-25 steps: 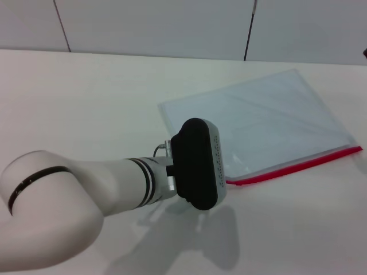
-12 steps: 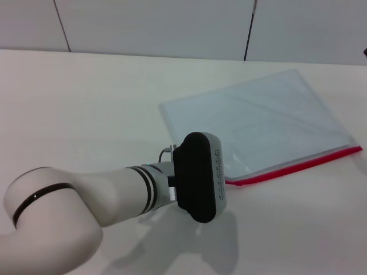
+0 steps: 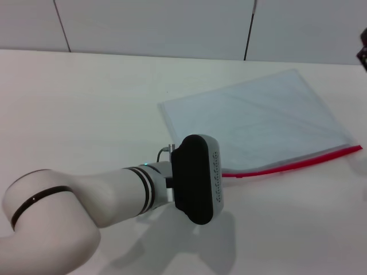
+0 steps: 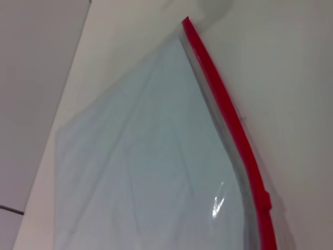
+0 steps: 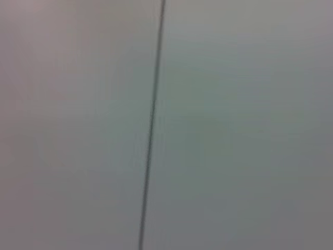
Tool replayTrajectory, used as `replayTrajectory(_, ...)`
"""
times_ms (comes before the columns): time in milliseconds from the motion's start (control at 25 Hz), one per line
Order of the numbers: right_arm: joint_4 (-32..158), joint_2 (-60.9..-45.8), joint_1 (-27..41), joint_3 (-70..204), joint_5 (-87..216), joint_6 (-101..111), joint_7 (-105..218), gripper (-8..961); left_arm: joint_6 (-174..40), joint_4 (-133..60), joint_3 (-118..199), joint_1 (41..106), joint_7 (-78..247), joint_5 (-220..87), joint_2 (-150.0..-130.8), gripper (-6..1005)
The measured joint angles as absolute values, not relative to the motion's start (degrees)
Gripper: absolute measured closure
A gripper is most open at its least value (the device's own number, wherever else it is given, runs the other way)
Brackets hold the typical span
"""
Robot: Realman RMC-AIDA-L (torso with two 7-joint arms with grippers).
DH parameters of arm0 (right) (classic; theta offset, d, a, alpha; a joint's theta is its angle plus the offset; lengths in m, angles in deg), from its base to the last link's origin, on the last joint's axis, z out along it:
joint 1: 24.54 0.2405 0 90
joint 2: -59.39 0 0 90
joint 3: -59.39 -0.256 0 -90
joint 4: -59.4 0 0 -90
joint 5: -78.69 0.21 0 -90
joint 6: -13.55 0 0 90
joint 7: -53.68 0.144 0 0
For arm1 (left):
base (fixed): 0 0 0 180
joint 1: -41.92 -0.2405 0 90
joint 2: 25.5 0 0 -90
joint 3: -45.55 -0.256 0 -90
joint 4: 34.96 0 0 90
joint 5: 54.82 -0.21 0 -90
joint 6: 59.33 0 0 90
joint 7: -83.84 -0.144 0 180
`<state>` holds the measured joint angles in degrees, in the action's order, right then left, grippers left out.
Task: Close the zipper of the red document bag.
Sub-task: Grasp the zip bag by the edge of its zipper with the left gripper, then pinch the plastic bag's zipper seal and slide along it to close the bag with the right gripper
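The red document bag (image 3: 258, 117) lies flat on the white table (image 3: 86, 103), right of centre, a translucent pale blue-grey pouch. Its zipper (image 3: 292, 164) is the red strip along the near long edge. My left arm reaches in from the lower left, and its black wrist housing (image 3: 198, 179) stands at the strip's left end and hides the left gripper. The left wrist view shows the red document bag (image 4: 145, 172) close up, the zipper (image 4: 223, 99) along its edge, and a small bump like a slider (image 4: 265, 200). No fingers show there.
A pale wall with dark panel seams (image 3: 248, 28) rises behind the table's far edge. A dark bit of the right arm (image 3: 364, 46) peeks in at the far right edge. The right wrist view shows only a grey panel with one seam (image 5: 151, 130).
My left wrist has shifted slightly left and nearer. The left end of the red strip has moved a little farther from me, so the strip now bows. The dark bit at the right edge shifted slightly sideways.
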<state>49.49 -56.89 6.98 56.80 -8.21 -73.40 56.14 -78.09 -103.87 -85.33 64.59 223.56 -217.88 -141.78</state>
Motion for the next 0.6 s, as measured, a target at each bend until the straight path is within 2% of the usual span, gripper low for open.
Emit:
replayTrajectory(80,49.9,-56.85,7.3,58.6,-8.2,-73.4,56.0,86,-76.9,-103.4,-85.3,64.5,223.6,-218.2,-141.78,853)
replayTrajectory(400,55.7,-56.78,9.9,74.2,-12.5,-73.1,55.6,90,-61.2,-98.9,-84.8,61.5,219.8,-219.2,-141.81,944)
replayTrajectory(600,57.8,-56.78,11.1,77.9,-22.2,-72.8,52.0,90,-48.9,-96.0,-84.7,58.7,213.8,-217.6,-141.85,945)
